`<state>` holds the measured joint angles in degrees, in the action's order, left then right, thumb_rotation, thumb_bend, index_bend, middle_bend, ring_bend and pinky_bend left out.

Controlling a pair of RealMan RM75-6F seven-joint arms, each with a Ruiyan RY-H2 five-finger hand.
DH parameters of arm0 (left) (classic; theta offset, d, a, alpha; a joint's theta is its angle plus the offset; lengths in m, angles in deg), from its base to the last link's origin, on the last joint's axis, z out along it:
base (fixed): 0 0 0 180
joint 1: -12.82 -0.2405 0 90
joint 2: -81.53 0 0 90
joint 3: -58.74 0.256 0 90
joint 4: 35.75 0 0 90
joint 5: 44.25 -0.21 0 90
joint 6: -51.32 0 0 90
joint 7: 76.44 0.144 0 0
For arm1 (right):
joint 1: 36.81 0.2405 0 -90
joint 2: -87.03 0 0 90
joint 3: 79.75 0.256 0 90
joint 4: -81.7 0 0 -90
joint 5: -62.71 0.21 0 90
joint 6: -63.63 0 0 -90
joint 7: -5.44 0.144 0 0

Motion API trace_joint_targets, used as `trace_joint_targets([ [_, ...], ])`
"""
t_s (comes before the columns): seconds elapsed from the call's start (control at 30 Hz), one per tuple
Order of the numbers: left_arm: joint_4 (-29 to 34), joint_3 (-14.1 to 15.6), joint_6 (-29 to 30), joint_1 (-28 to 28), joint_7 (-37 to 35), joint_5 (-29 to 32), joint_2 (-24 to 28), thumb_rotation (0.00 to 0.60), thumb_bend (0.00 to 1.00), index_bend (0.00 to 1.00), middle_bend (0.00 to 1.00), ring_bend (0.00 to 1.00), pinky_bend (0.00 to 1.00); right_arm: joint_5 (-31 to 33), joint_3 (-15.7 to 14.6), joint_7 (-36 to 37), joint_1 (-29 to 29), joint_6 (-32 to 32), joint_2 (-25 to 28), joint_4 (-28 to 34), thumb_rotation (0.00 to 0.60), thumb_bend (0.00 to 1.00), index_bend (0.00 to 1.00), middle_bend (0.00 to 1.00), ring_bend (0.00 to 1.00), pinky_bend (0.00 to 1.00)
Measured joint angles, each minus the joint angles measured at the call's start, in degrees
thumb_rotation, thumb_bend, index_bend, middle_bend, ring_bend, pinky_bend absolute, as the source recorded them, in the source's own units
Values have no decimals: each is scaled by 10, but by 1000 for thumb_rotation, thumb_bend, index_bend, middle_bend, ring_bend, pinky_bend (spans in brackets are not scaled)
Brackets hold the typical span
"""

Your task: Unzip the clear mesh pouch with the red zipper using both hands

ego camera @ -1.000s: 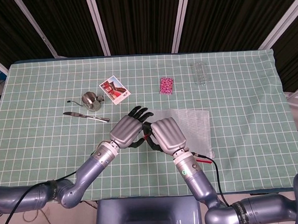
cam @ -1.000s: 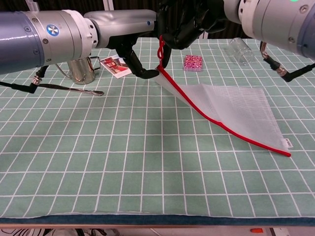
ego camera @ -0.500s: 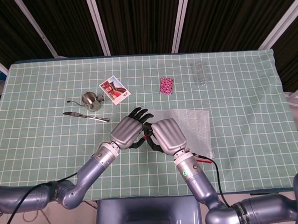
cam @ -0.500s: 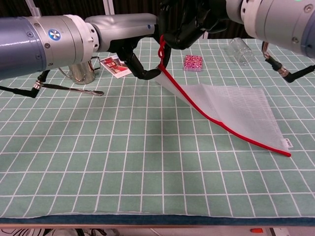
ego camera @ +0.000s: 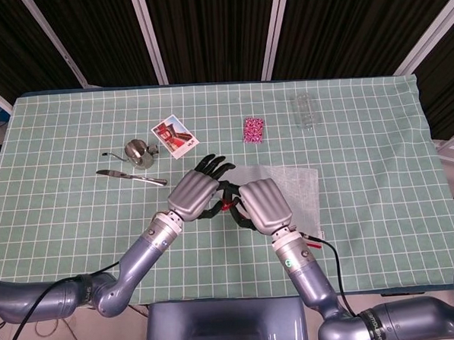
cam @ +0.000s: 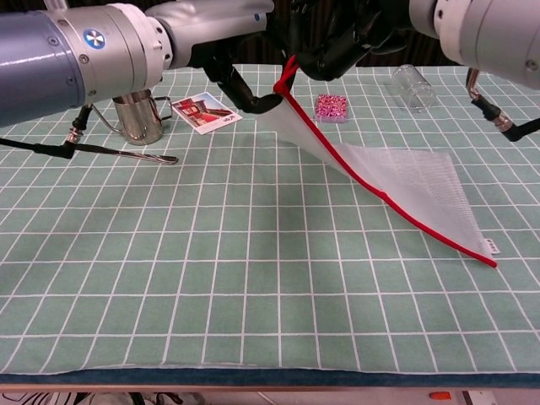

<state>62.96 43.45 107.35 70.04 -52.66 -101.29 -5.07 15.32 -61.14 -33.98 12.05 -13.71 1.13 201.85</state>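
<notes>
the mesh pouch (cam: 396, 181) lies right of centre in the chest view, its far-left corner lifted off the table (cam: 169, 278) while the rest slopes down to the cloth at the lower right. the red zipper (cam: 396, 205) runs along the near edge, from the raised corner down to the lower right end, and looks closed along all of that length.

the left hand (ego camera: 194, 194) has its dark fingers (cam: 245, 93) pinching the raised corner of the pouch. the right hand (ego camera: 265, 206) sits just beside it, its fingers curled around the red pull loop (cam: 285, 74) at the top of the zipper, though the exact contact is half hidden in both views.

judging by this, the step in hand is the start of the pull. to do it well, the left hand should hold the corner firm and steady while the right draws the pull along the zipper line toward the lower right, keeping the mesh taut so it does not bunch.

at upper left of the chest view stand a metal cup (cam: 139, 118), a knife (cam: 126, 153) and a picture card (cam: 205, 111); a pink packet (cam: 331, 107) and a clear jar (cam: 412, 86) lie further right.
</notes>
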Motion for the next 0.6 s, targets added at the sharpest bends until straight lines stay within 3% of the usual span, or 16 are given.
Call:
trace_joint_targets([
  [0.6, 14, -54, 63, -7, -45, -7, -14, 600, 425, 575, 144, 0, 0, -2, -17, 41, -40, -15, 28, -3, 600, 603, 630, 1000, 1000, 953],
])
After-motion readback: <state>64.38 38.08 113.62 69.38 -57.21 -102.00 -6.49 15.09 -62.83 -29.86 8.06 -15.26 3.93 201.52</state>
